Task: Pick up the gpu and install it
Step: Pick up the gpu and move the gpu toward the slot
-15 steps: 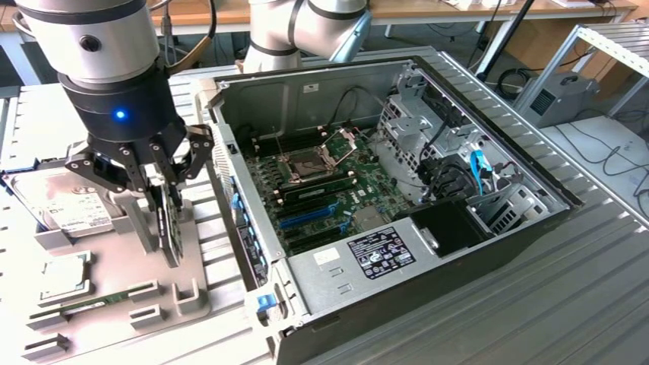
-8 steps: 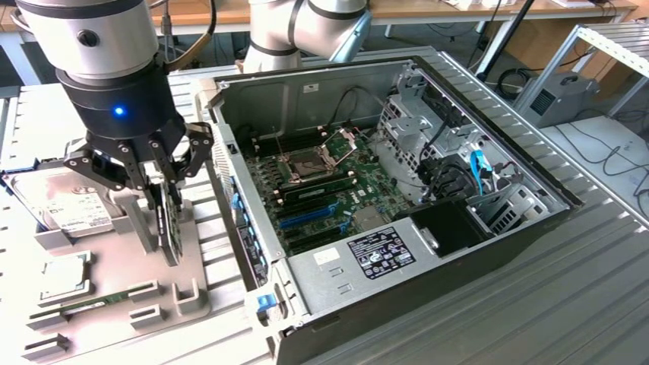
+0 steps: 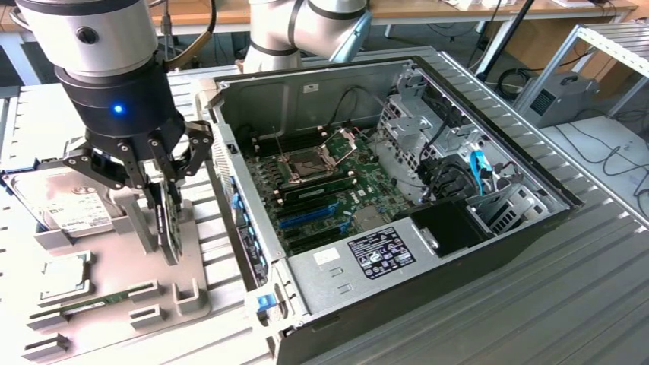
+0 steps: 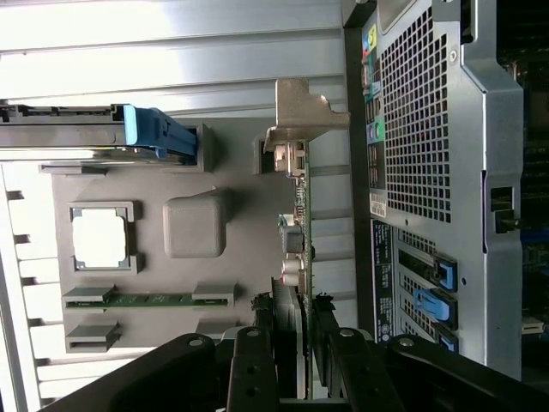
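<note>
At the exterior view's left, a silver boxy hard drive with a white label [image 3: 69, 204] lies in a grey moulded plastic holder tray [image 3: 194, 295]. Nearer the camera, the same tray carries a square silver processor chip [image 3: 63, 278] and a small narrow green memory stick [image 3: 99, 303], each in its own recess.

Just right of the hard drive, the black multi-link gripper [image 3: 164, 199] hangs from the robot arm over the tray. Its fingers are clamped on the gpu [image 3: 169, 228], a thin flat dark expansion card that stands on edge, upright, at the tray. I cannot tell whether its lower edge sits in the slot or has cleared it.

In the wrist view the gpu [image 4: 299, 245] appears edge-on, its grey metal end bracket [image 4: 305, 110] at the far end. The gripper [image 4: 296, 339] presses one finger against each face. The hard drive [image 4: 103, 133], with a blue part on its end, the processor chip [image 4: 99, 239] and the memory stick [image 4: 147, 300] lie to one side of the card. The tray [image 4: 242, 180] is beneath it.

Right of the tray stands an open black and grey metal computer case [image 3: 304, 293] on a ribbed metal table top [image 3: 578, 304]. Inside it lies a green motherboard [image 3: 345, 179] with blue slots. A silver-grey box with a printed label [image 3: 381, 255] sits by the near wall, and a blue cable [image 3: 476, 169] hangs toward the exterior view's right
</note>
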`<state>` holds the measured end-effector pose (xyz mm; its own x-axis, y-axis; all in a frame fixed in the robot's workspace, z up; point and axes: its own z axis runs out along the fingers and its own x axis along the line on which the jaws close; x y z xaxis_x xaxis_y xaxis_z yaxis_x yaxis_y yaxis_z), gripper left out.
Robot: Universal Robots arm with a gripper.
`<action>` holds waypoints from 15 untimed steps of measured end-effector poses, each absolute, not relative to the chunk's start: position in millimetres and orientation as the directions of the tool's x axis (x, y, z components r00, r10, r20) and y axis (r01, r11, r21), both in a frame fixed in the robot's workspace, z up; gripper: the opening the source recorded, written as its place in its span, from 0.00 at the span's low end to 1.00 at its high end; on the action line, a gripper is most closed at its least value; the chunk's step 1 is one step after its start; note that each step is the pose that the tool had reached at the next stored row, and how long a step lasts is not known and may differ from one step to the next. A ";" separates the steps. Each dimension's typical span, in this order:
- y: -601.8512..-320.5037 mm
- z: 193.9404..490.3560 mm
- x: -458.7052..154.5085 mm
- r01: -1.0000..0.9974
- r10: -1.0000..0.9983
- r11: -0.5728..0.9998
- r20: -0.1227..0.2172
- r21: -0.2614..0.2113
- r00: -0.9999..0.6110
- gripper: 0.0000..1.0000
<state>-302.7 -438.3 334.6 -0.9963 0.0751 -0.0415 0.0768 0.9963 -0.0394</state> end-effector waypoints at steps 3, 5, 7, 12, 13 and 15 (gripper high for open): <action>-438.2 335.4 -302.6 0.077 0.075 0.996 -0.042 -0.040 -0.996 0.29; -438.1 338.1 -302.6 0.077 0.075 0.996 -0.042 -0.040 -0.996 0.29; -438.1 339.4 -302.6 0.077 0.075 0.996 -0.042 -0.040 -0.996 0.29; -436.3 355.5 -301.3 0.077 0.075 0.996 -0.042 -0.045 -0.996 0.29; -436.1 355.7 -301.3 0.077 0.075 0.996 -0.042 -0.045 -0.996 0.29; -435.9 356.3 -301.2 0.077 0.075 0.996 -0.042 -0.046 -0.996 0.29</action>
<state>-301.2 -435.9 356.3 -0.9963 0.0748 -0.0420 0.0767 0.9960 -0.0457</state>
